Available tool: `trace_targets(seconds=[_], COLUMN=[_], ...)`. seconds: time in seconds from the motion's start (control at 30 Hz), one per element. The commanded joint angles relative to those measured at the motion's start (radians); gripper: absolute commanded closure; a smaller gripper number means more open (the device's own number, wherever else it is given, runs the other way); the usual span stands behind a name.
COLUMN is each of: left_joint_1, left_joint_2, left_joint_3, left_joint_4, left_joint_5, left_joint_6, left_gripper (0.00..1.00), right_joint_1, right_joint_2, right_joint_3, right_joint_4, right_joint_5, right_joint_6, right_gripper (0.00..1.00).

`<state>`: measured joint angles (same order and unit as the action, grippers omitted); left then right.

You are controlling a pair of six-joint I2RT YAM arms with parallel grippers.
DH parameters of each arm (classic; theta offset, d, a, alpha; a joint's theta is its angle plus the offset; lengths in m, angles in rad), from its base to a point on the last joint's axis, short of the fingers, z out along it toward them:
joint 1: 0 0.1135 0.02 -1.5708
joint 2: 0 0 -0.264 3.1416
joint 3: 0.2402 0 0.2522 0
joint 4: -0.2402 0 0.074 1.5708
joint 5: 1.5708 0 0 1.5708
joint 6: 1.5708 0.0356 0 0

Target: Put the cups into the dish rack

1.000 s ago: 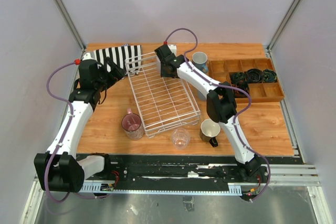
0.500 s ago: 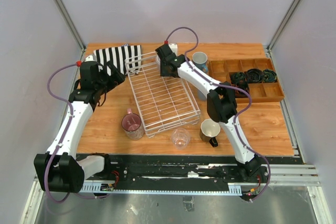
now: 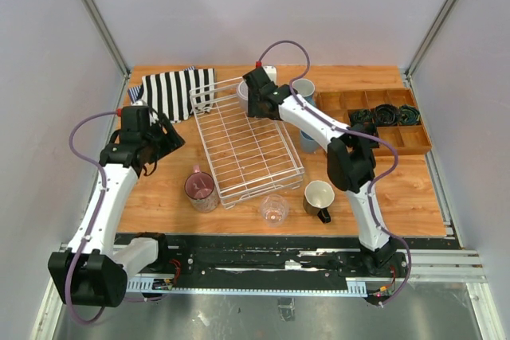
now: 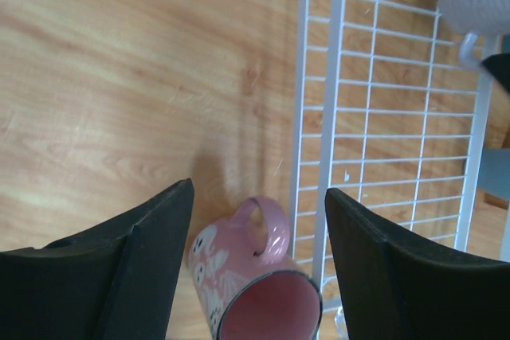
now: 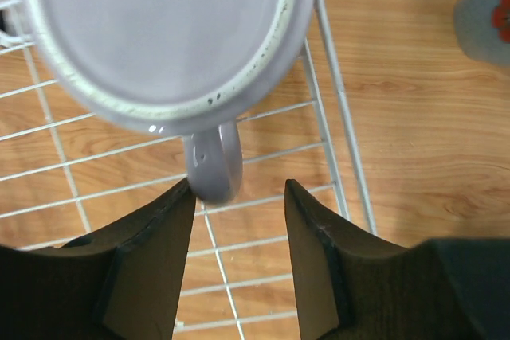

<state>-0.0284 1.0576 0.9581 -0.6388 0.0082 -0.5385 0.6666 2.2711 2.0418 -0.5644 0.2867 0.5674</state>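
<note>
Grey-lilac cup (image 5: 159, 29) in dish rack (image 5: 347, 117), right claw (image 5: 239, 189) half-open, empty

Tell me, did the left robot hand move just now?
Yes. The left gripper pulled back from the striped cloth, toward the table's near edge and the pink mug.

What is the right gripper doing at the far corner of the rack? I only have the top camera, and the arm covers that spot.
Observer: In the right wrist view, the grey-lilac cup sits mouth-down in the dish rack, its handle pointing at the open right gripper.
Operator: And the left gripper, is it holding anything?
Observer: No. In the left wrist view, the left gripper is open and empty above the pink mug, which stands on the table beside the rack.
</note>
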Motion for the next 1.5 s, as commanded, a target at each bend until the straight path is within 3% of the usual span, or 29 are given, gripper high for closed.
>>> trace_targets(seconds=[0.0,0.1,0.27,0.5,0.7,1.47], left_joint_1=[0.005,0.005,-0.002,-0.101,-0.188,-0.203], left_joint_2=[-0.044,-0.096,-0.205,-0.287,-0.271,-0.137], left_joint_3=[-0.020,-0.041,-0.059,-0.091,-0.117,-0.176], left_joint_4=[-0.144,-0.215,-0.357,-0.473,-0.484,-0.306], left_joint_5=[0.008,0.063,0.083,0.089,0.034,-0.037], left_joint_6=[-0.042,-0.082,-0.131,-0.224,-0.274,-0.257], left_gripper=[0.33,0.46,0.47,0.52,0.54,0.53], right_joint_1=[0.010,0.016,0.018,0.017,0.018,0.018], right_joint_2=[-0.150,-0.204,-0.298,-0.446,-0.536,-0.701], right_joint_3=[-0.070,-0.115,-0.198,-0.335,-0.429,-0.596], right_joint_4=[0.065,0.081,0.095,0.142,0.160,0.172], right_joint_5=[-0.009,-0.019,-0.025,-0.031,-0.039,-0.052], right_joint_6=[-0.016,-0.021,-0.024,-0.026,-0.012,0.007], right_gripper=[0.50,0.48,0.46,0.44,0.43,0.42])
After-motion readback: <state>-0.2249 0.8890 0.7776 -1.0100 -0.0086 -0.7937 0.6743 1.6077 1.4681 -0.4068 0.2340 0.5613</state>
